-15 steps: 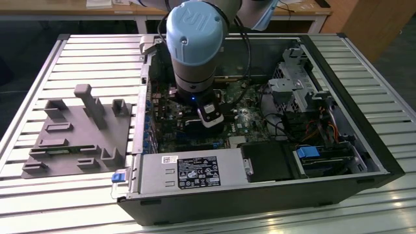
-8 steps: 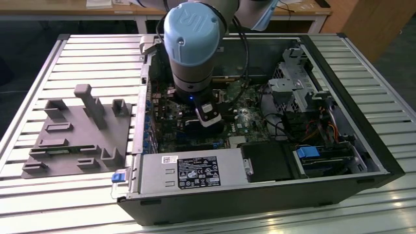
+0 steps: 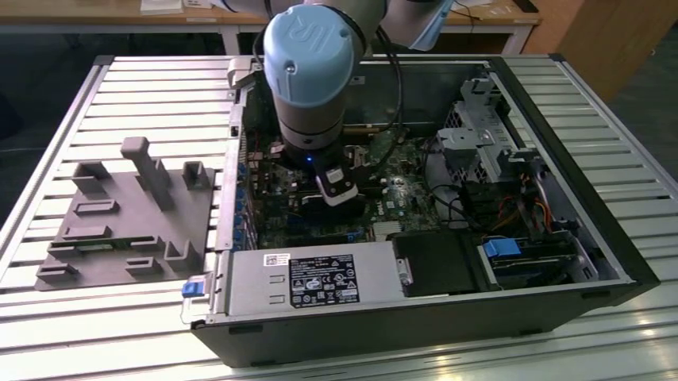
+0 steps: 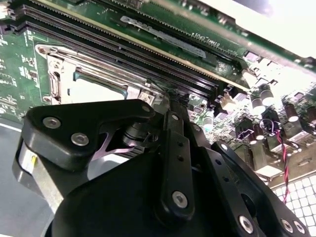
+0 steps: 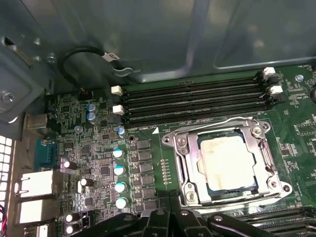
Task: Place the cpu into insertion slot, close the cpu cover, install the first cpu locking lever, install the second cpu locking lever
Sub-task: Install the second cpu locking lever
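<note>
The cpu (image 5: pixel 227 163) lies seated in the insertion slot (image 5: pixel 202 163), its dull silver-tan top showing faint smudges but no legible print. The cpu cover (image 5: pixel 185 165) is down flat around it, the chip's top showing through the square cut-out. A thin wire lever (image 5: pixel 217 122) runs along the frame's edge beside the memory slots (image 5: pixel 192 101).

The gripper (image 5: pixel 170 213) hangs just above the board at the socket's edge, touching neither chip nor frame as far as can be seen. In the second wrist view its black linkage converges to a tip (image 4: pixel 168 98) beside the cover's corner. The fingers appear pressed together with nothing between them, though the tips are partly hidden by the gripper's own body.

Writing is sparse: small white lettering sits on the green motherboard (image 4: pixel 15 54) along the memory slots, and a white tag (image 5: pixel 112 56) with dark print is wrapped on a black cable.

In the exterior view the gripper (image 3: pixel 335 194) stands near the middle of the open computer case (image 3: pixel 593 190). At six o'clock from it lies the power supply (image 3: pixel 307 282), carrying a large printed black sticker (image 3: pixel 321 280). At nine o'clock a grey parts fixture (image 3: pixel 127 218) rests on the slatted table (image 3: pixel 148 87). At three o'clock sits the drive cage (image 3: pixel 477 147).
</note>
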Robot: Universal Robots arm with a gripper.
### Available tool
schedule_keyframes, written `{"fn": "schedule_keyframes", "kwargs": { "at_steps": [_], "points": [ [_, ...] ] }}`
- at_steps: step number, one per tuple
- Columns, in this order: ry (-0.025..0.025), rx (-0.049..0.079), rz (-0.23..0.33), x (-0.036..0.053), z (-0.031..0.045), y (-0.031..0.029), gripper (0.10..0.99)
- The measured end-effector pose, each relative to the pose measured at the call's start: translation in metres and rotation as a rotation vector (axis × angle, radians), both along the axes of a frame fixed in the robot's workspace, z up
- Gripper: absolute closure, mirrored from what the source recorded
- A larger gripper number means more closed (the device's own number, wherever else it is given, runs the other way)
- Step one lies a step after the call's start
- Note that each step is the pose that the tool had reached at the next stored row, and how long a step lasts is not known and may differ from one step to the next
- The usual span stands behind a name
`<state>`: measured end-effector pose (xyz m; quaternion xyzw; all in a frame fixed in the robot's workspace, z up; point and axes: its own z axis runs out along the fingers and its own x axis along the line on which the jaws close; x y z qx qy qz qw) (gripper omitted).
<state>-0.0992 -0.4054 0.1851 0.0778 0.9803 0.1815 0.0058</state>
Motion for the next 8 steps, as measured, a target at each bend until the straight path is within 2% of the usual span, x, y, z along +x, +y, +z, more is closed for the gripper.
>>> {"fn": "schedule_keyframes", "kwargs": {
  "at_steps": [8],
  "points": [
    [-0.0004, -0.01, 0.0, -0.0001, 0.0023, 0.0001, 0.984]
  ]
}}
